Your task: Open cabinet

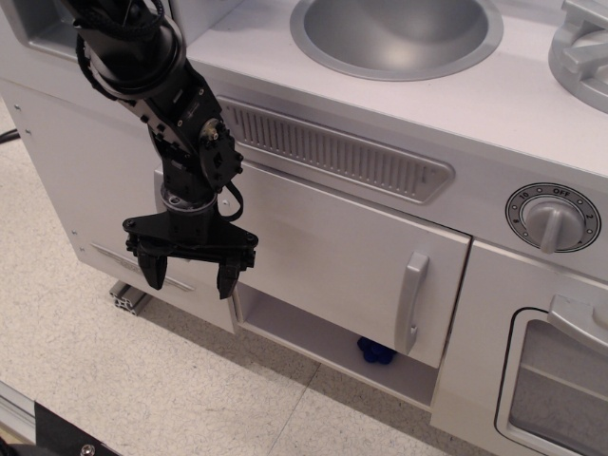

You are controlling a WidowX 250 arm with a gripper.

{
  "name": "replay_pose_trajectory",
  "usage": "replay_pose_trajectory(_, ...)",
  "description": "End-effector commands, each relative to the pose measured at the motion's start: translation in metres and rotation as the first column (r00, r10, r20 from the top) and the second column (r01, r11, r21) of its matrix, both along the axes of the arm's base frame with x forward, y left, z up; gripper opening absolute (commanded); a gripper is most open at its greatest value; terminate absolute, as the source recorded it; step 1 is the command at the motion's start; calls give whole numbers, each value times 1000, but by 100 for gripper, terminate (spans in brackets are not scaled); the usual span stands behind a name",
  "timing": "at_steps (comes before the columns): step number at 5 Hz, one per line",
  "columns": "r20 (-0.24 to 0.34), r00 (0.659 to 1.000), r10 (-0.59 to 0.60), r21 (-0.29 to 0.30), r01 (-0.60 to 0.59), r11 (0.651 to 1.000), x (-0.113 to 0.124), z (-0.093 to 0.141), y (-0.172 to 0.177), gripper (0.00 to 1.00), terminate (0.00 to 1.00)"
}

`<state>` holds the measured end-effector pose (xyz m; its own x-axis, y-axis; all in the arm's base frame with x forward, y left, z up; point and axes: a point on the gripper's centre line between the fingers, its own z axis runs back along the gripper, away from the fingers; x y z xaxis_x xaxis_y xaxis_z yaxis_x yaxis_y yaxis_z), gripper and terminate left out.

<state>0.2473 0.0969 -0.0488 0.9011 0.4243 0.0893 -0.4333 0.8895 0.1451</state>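
Note:
The cabinet door [332, 247] is a wide, plain light-grey panel on the toy kitchen's front, below the vent grille. Its short curved grey handle [410, 302] stands upright near the door's right edge. Under the door's lower edge the white shelved compartment [294, 328] shows, with a small blue object [376, 351] inside. My black gripper [189, 278] hangs fingers down in front of the door's left edge, far left of the handle. It is open and empty.
A round sink bowl [394, 33] sits in the counter above. A timer dial [551, 218] and the windowed oven door [560, 380] are at the right. A narrow door with a long handle [119, 256] is behind the gripper. An aluminium rail [128, 297] lies on the speckled floor.

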Motion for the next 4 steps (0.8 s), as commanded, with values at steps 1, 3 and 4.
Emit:
replay_pose_trajectory(1, 0, 1000, 0, 0, 0, 1000, 0, 0, 0, 100, 0)
replay_pose_trajectory(3, 90, 975, -203, -61, 209, 976, 17, -2, -59, 100, 0)
replay_pose_trajectory(4, 135, 933, -333, -53, 343, 938, 17, 8, -96, 100, 0)
